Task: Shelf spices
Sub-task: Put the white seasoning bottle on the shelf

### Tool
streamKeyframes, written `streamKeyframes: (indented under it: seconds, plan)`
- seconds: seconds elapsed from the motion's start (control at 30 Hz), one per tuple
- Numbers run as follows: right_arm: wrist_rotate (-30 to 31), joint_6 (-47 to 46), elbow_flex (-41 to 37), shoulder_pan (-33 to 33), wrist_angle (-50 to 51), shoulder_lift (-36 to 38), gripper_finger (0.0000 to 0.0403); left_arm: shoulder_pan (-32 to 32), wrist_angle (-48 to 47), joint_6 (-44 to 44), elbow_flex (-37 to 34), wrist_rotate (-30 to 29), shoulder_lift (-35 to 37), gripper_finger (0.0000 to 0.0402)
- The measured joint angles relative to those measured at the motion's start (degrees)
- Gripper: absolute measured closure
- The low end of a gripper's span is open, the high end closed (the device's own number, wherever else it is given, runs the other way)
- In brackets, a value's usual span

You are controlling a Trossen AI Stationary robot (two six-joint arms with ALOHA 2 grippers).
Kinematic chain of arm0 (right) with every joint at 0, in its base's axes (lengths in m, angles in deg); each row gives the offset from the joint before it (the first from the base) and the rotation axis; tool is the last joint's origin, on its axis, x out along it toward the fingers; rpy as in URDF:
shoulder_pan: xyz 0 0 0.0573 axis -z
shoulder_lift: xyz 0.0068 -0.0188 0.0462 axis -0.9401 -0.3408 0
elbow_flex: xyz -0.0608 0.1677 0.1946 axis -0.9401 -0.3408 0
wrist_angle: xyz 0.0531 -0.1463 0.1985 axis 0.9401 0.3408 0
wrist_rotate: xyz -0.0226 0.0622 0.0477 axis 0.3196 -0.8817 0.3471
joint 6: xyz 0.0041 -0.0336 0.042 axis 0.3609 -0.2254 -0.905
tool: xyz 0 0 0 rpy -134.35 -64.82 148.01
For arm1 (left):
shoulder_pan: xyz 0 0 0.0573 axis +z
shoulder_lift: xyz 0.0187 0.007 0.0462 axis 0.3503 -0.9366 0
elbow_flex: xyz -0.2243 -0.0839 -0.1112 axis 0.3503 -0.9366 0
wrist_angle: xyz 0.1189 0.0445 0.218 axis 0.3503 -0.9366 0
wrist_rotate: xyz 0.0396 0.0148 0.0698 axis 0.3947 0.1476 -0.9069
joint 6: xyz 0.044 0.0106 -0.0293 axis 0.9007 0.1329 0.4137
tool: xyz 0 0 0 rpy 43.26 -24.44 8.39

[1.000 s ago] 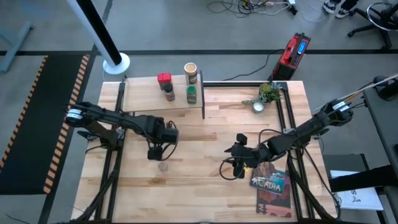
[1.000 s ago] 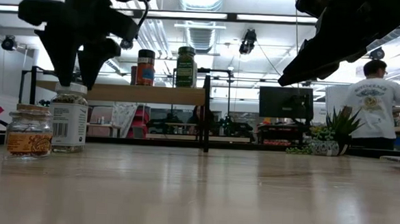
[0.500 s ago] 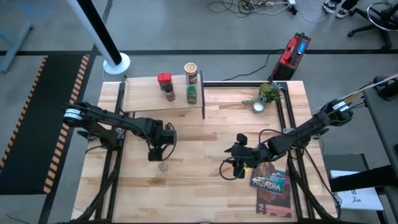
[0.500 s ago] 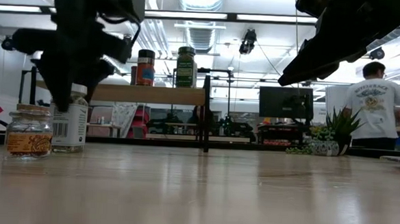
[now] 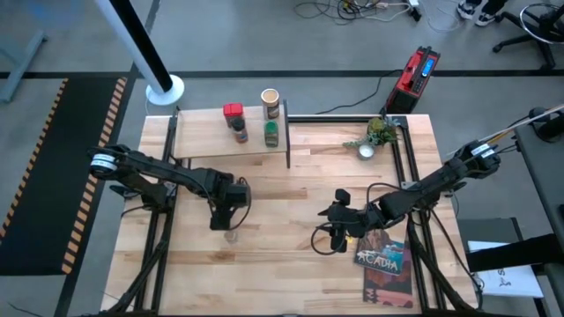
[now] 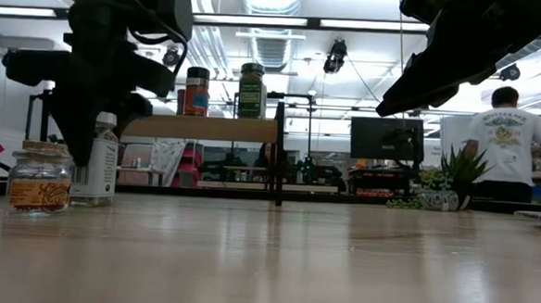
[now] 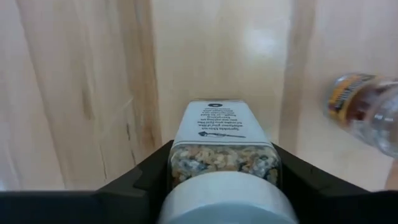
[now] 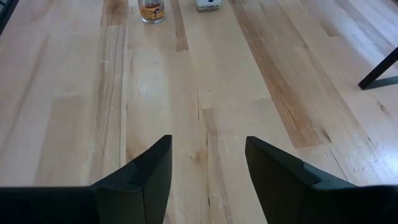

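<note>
The white-capped clear jar (image 6: pixel 100 169) stands upright on the table's near-left part. My left gripper (image 5: pixel 225 217) is down over it from above, and its open fingers flank the jar's body (image 7: pixel 222 140) just under the cap. A small cork-topped jar with an orange label (image 6: pixel 39 178) stands on the table beside it. On the shelf (image 5: pixel 207 141) at the far left stand a red tin (image 5: pixel 233 111), a tan canister (image 5: pixel 270 98), a brown jar (image 5: pixel 240 133) and a green jar (image 5: pixel 271 134). My right gripper (image 8: pixel 208 168) hovers open over bare table. My left gripper's fingers (image 7: pixel 149 177) stand close against both sides of the white-capped jar, just below its cap (image 7: pixel 224 202), pointing down. Whether they touch the glass I cannot tell. The jar stands upright with its base on the table.
The "Acadia" book (image 5: pixel 385 261) lies near the right front edge, beside my right arm. A potted plant (image 5: pixel 377 134) stands at the far right. The shelf's black leg (image 6: pixel 279 152) stands mid-table. Bare wood lies between the two arms.
My left gripper has come down from above the white-capped jar's cap until its fingers flank the jar's body. It has also shifted slightly toward the near edge. The jar and the cork-topped jar have stayed in place.
</note>
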Motion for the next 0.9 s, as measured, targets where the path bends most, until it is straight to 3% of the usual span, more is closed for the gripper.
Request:
streamKeyframes:
  seconds: [0.23, 0.4, 0.63, 0.9]
  plan:
    - [0.0, 0.0, 0.0, -0.01, 0.0, 0.0, 0.0222, 0.02, -0.22, 7.12, 1.77, 0.6, 0.0, 0.0213]
    - [0.0, 0.0, 0.0, 0.0, 0.0, 0.0, 0.0222, 0.0, -0.27, 17.24, 2.9, 0.51, 0.0, 0.0202]
    - [0.01, 0.0, 0.0, -0.02, 0.01, 0.0, 0.0222, -1.15, 0.04, 42.94, 3.36, 0.38, 0.0, 0.0214]
    - [0.0, 0.2, 0.0, 0.0, 0.02, 0.0, 0.0222, -2.97, 5.35, 66.68, 3.34, -4.23, 0.0, 0.019]
